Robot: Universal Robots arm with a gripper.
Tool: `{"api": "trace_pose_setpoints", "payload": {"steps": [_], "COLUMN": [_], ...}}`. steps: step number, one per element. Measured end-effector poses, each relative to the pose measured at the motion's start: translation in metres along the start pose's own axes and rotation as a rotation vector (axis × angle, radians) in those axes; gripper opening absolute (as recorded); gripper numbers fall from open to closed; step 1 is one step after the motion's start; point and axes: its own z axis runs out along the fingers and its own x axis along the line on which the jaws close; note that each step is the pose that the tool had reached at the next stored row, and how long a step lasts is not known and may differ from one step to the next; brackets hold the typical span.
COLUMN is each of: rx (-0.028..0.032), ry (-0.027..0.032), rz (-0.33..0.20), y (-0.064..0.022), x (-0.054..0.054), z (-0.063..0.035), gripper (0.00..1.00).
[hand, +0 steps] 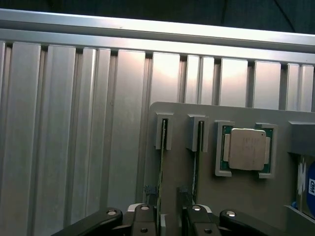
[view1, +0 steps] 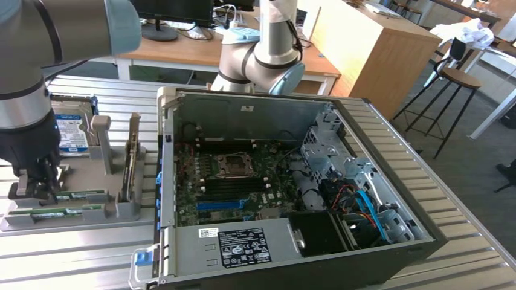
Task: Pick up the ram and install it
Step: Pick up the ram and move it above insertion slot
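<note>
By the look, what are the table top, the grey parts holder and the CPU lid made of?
Table top: bare aluminium by the look, ribbed extruded slats with a bright satin sheen.
Parts holder: probably plastic, maybe printed; matte uniform grey, blocky moulded slots.
CPU lid: metal, likely plated; dull silver with faint markings.

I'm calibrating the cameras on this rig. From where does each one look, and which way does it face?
Exterior view: off the arm, high, looking down at the open computer case and grey holder; the arm and hand show.
Wrist view: on the wrist, looking down past the hand at the grey holder and CPU chip.
Both share the grey holder and hand.
</note>
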Motion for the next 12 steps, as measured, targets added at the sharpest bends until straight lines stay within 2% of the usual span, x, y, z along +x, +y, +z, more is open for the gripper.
{"api": "trace_pose_setpoints", "payload": {"steps": [7, 12], "rx": [0.0, 0.0001], "ry": [0.0, 0.0], "rz": [0.0, 0.0], "y": [-0.0002, -0.0002], "x": [0.0001, 0.0004], "z": [0.0062, 0.0063], "gripper": [0.3, 0.3]}}
